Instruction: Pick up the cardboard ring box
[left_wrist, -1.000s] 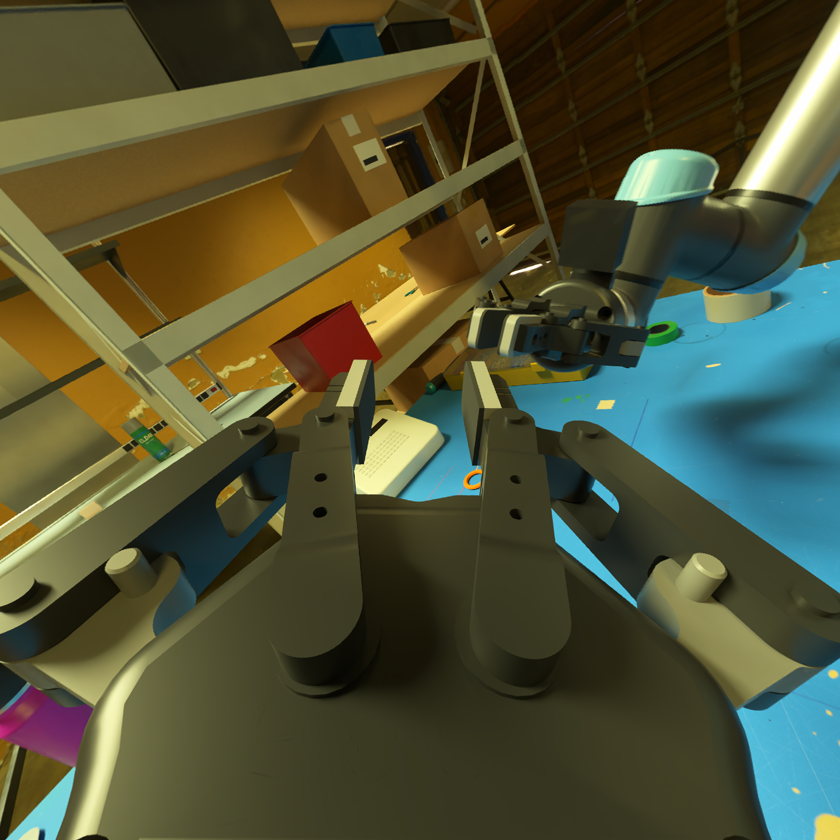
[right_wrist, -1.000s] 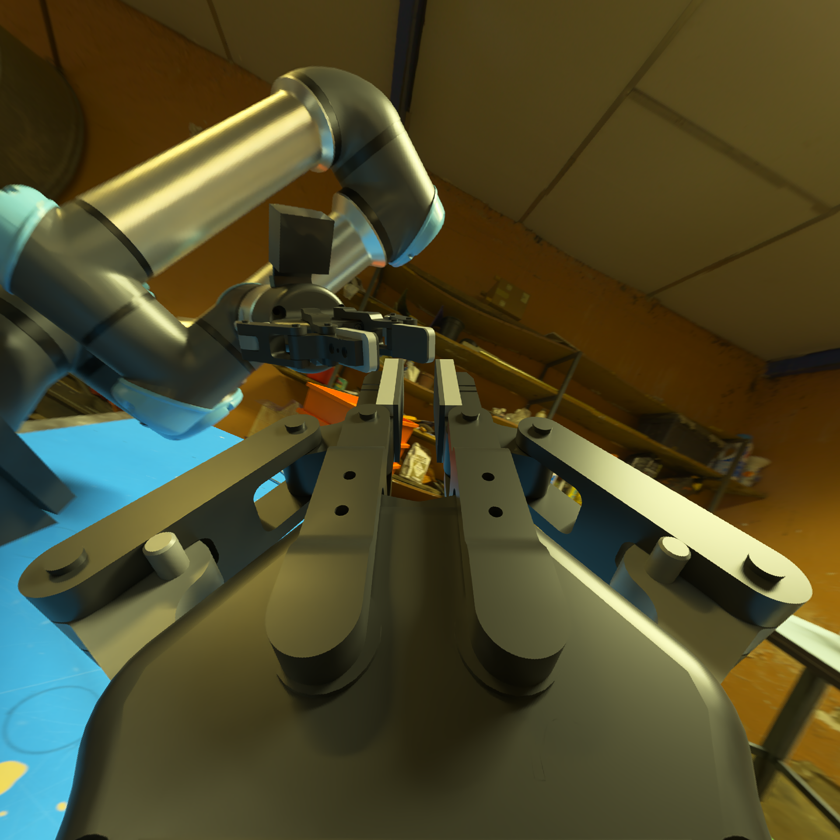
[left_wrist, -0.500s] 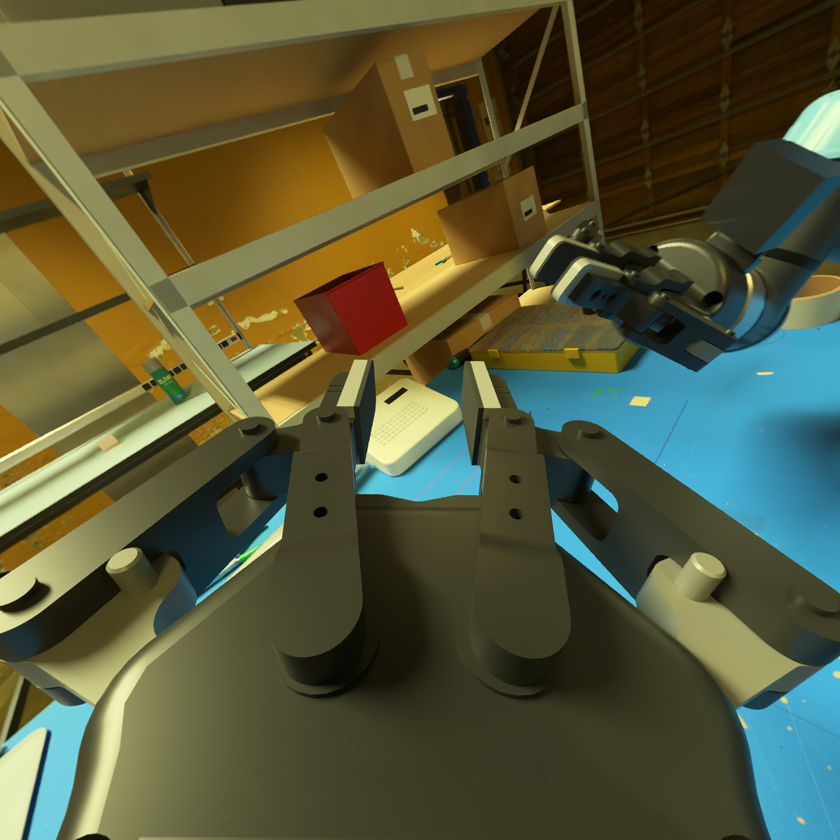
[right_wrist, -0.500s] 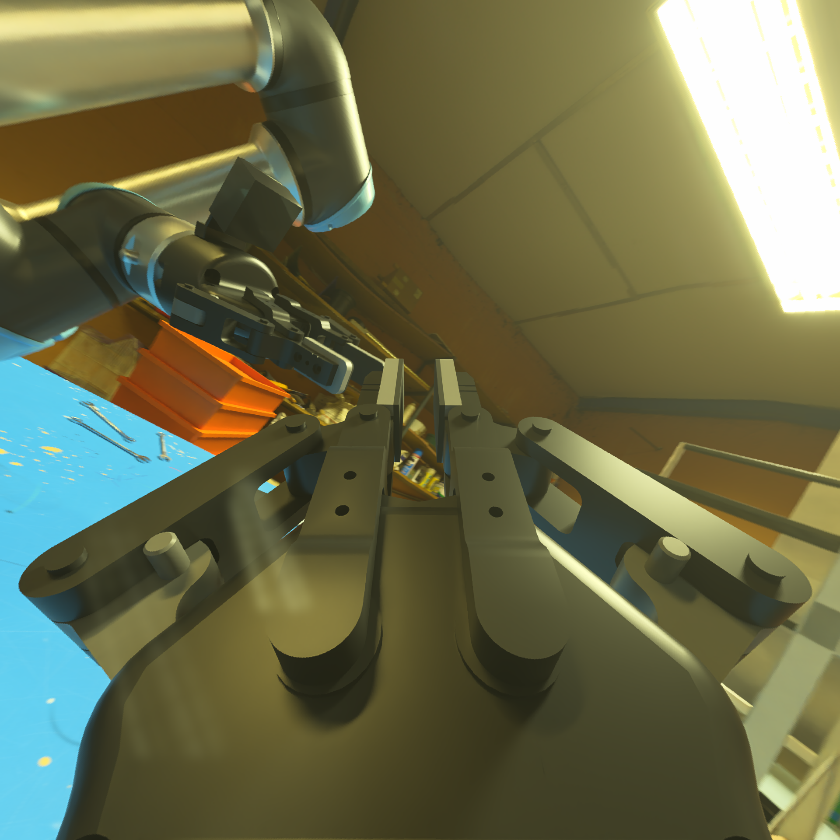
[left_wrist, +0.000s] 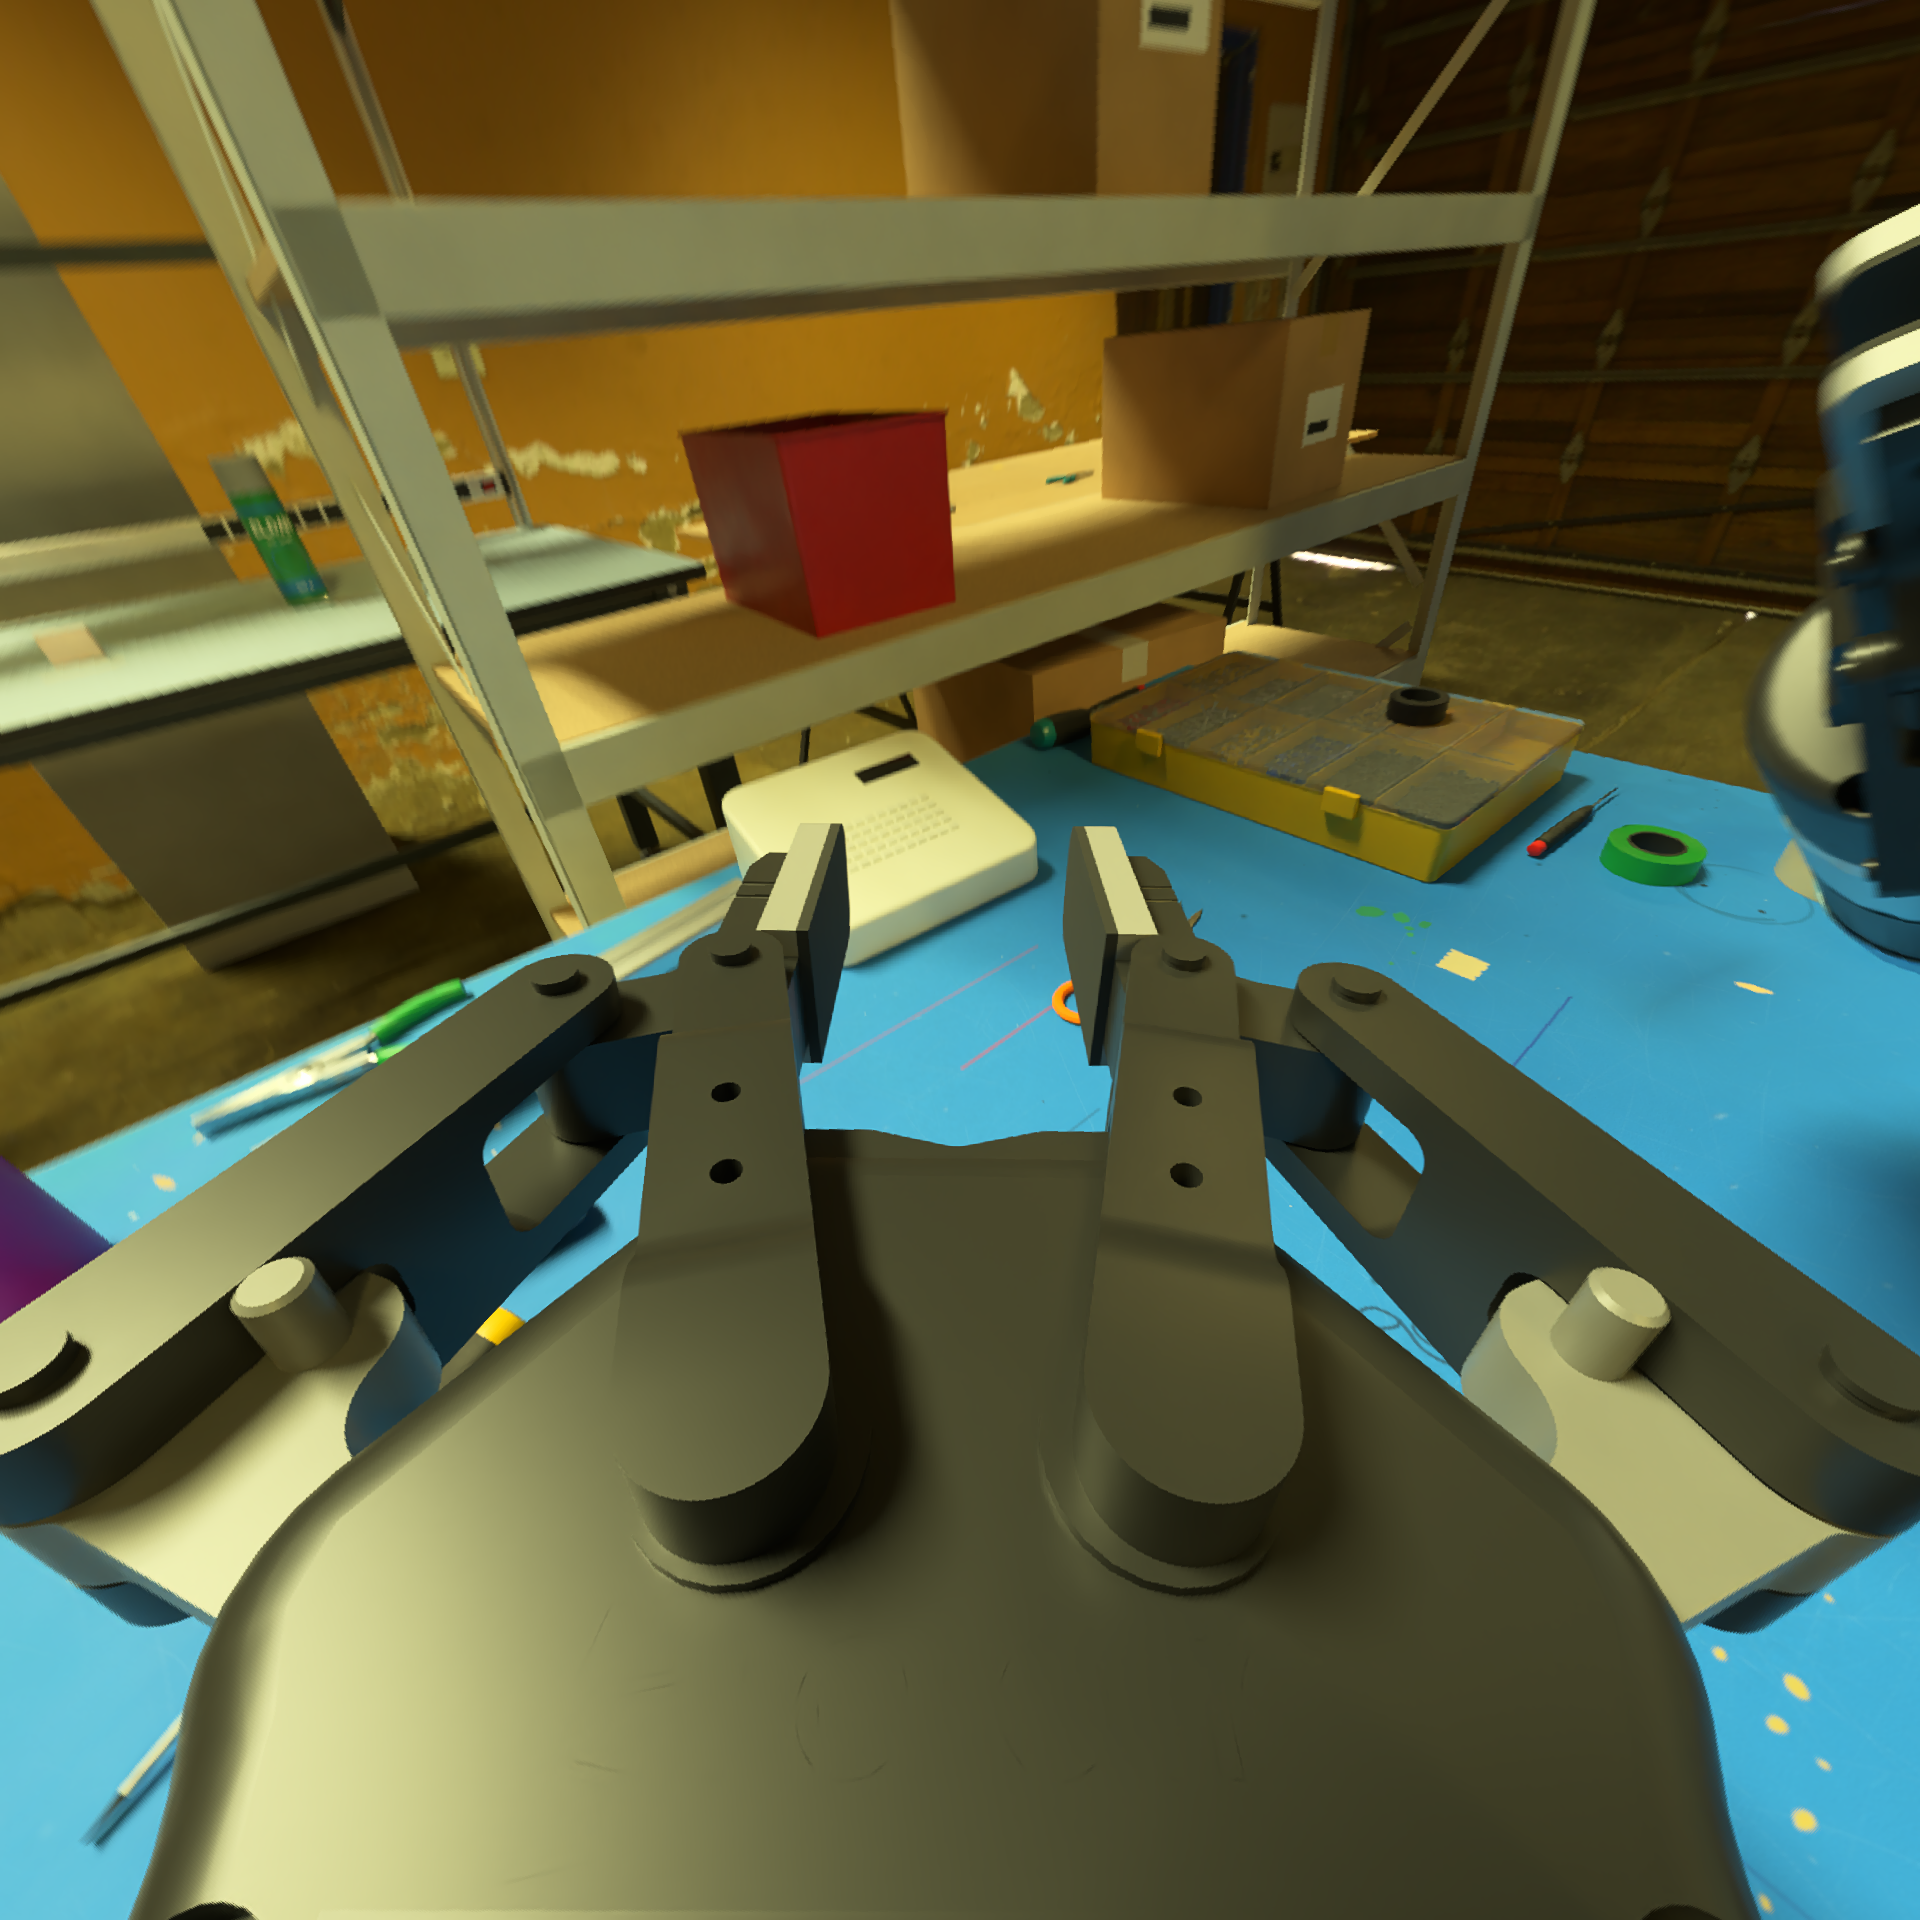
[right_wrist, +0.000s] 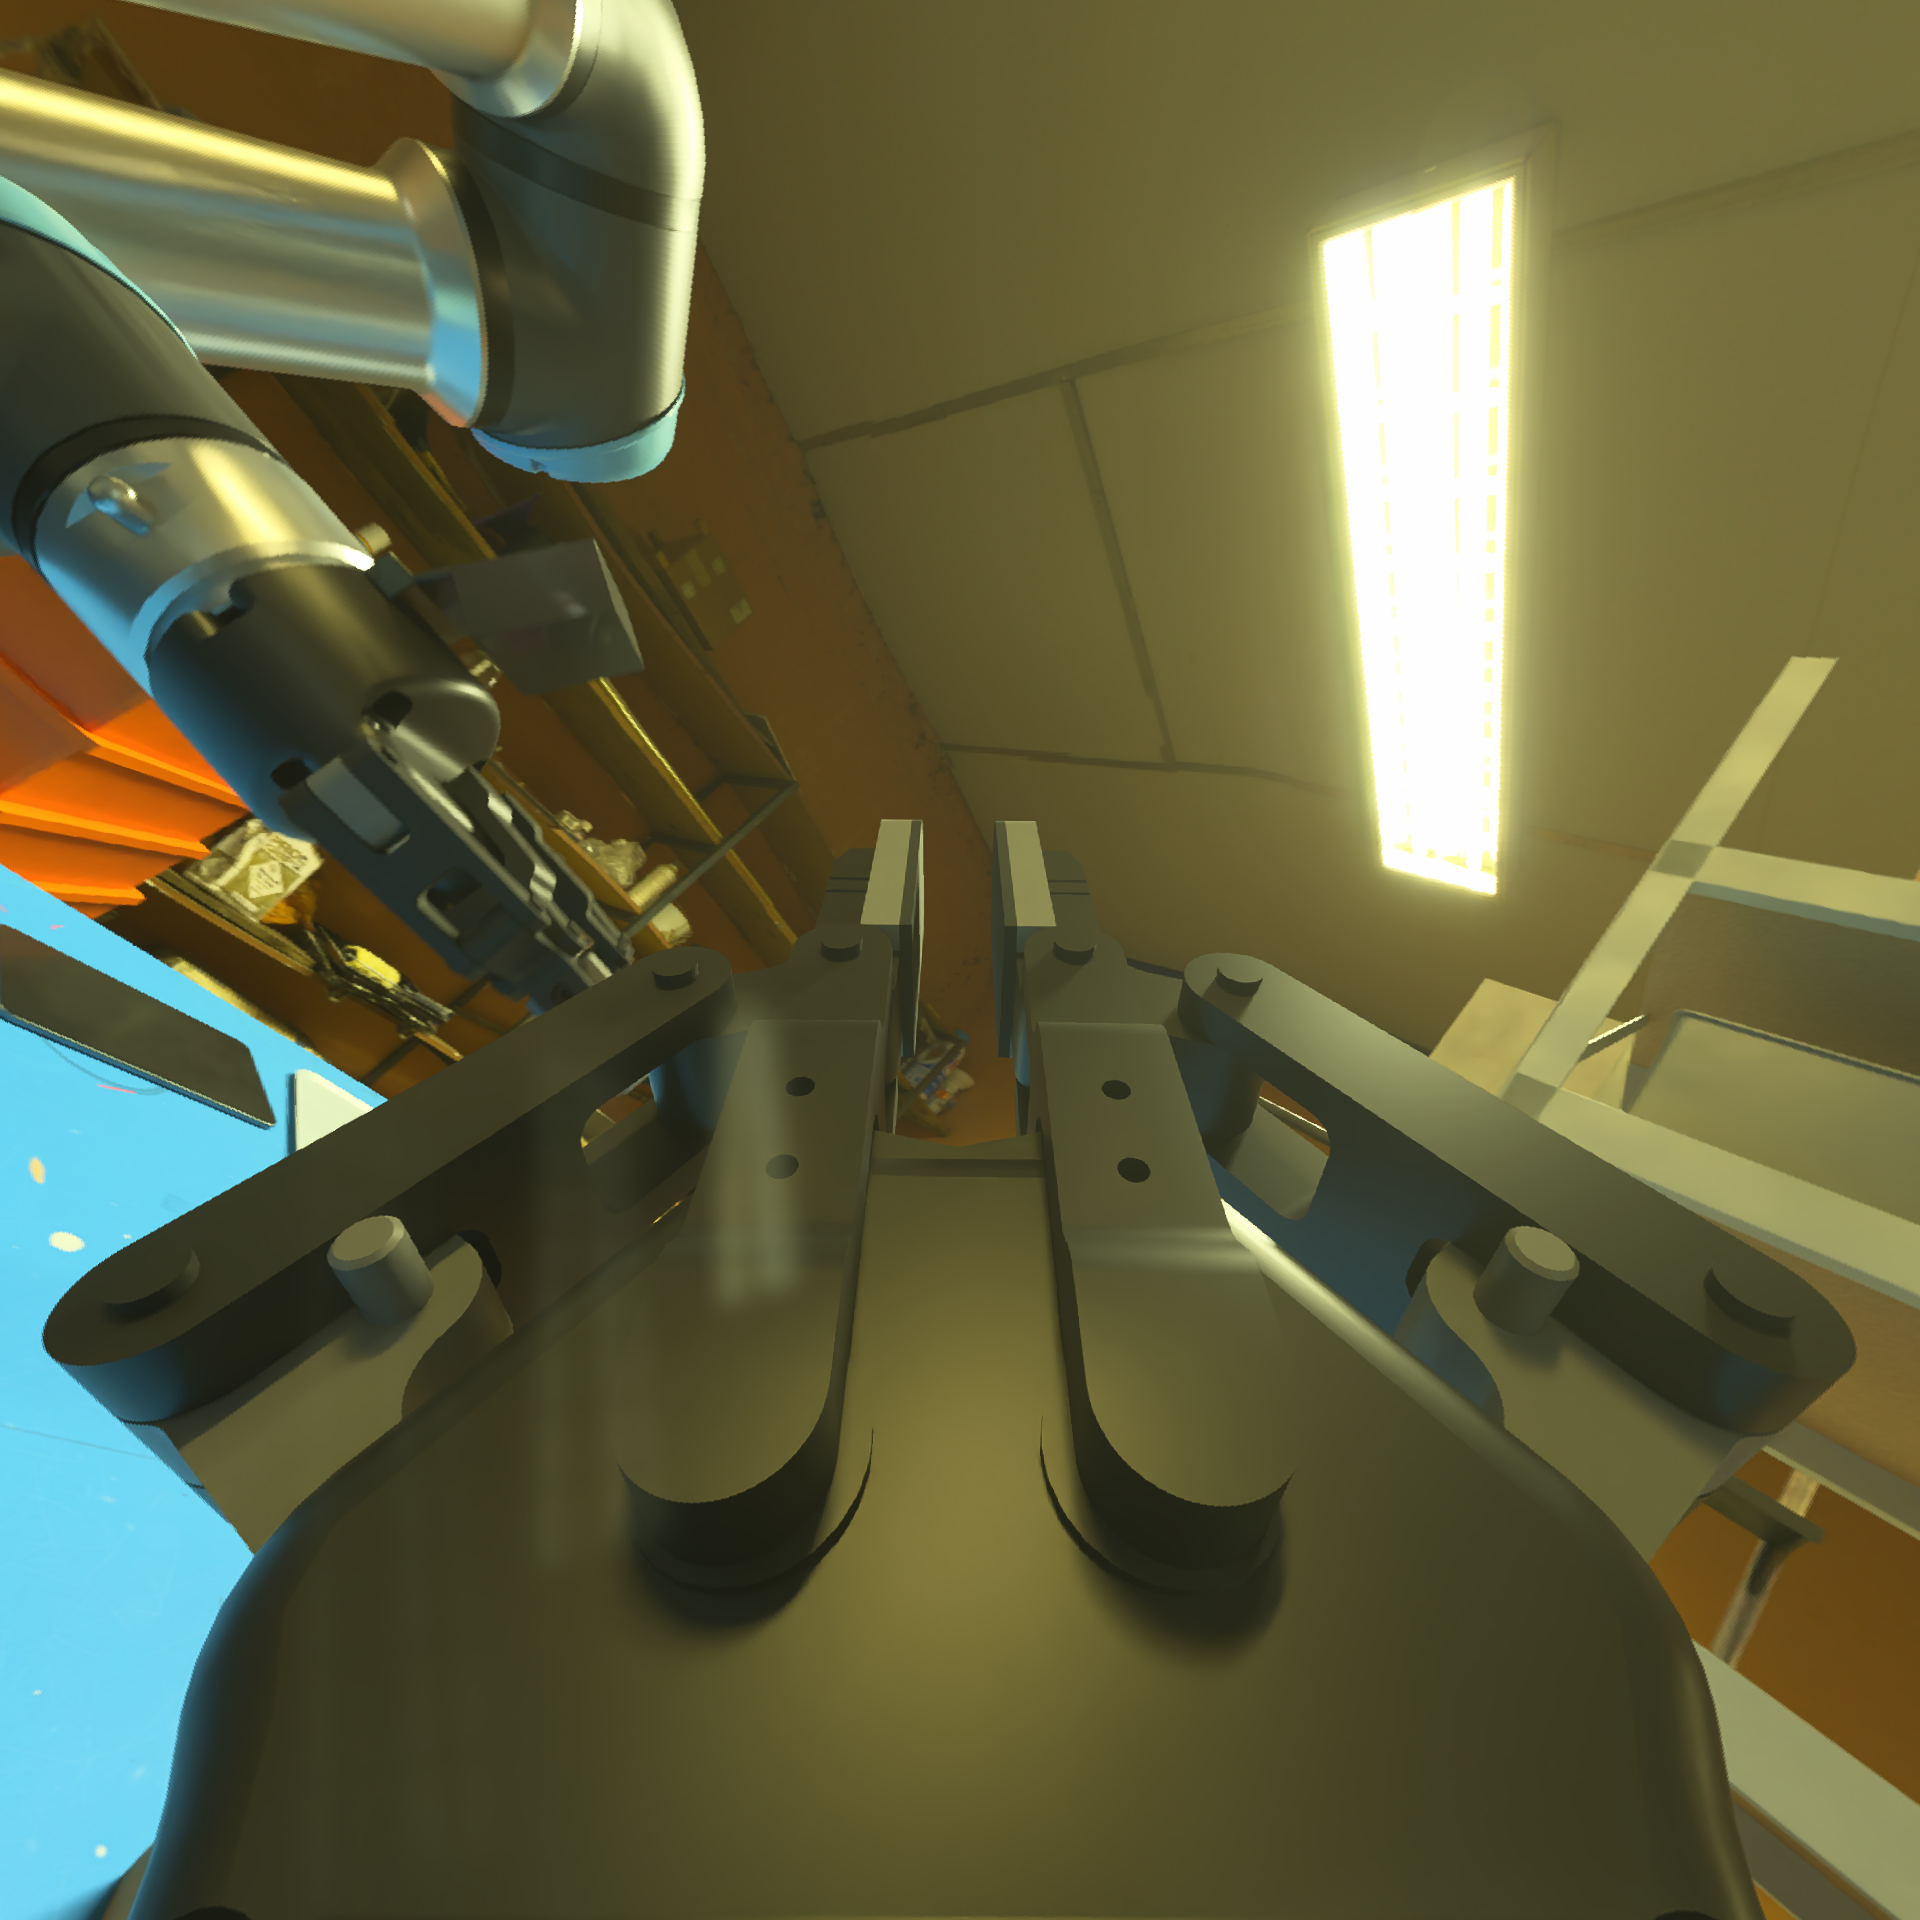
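I cannot make out the cardboard ring box in either view. My left gripper (left_wrist: 956, 914) hangs over the blue table (left_wrist: 1455, 1091), with its jaws apart and nothing between them. An orange scissors handle lies on the table just past its right finger. My right gripper (right_wrist: 956, 904) points up at the ceiling, with its jaws almost together and nothing between them. The left gripper also shows in the right wrist view (right_wrist: 520, 914), off to the left. Part of the right arm (left_wrist: 1860, 675) shows blurred at the right edge of the left wrist view.
A white device (left_wrist: 883, 831), a yellow parts case (left_wrist: 1340, 769), a green tape roll (left_wrist: 1652, 854) and green-handled pliers (left_wrist: 343, 1049) lie on the table. Behind stands a metal shelf rack with a red box (left_wrist: 831, 520) and a large cardboard box (left_wrist: 1236, 410). Orange bins (right_wrist: 62, 779) show far left.
The left wrist view has swung level and down toward the table, and the right arm has slid to its right edge. The right wrist view has tilted up toward the ceiling light. Neither jaw gap changed.
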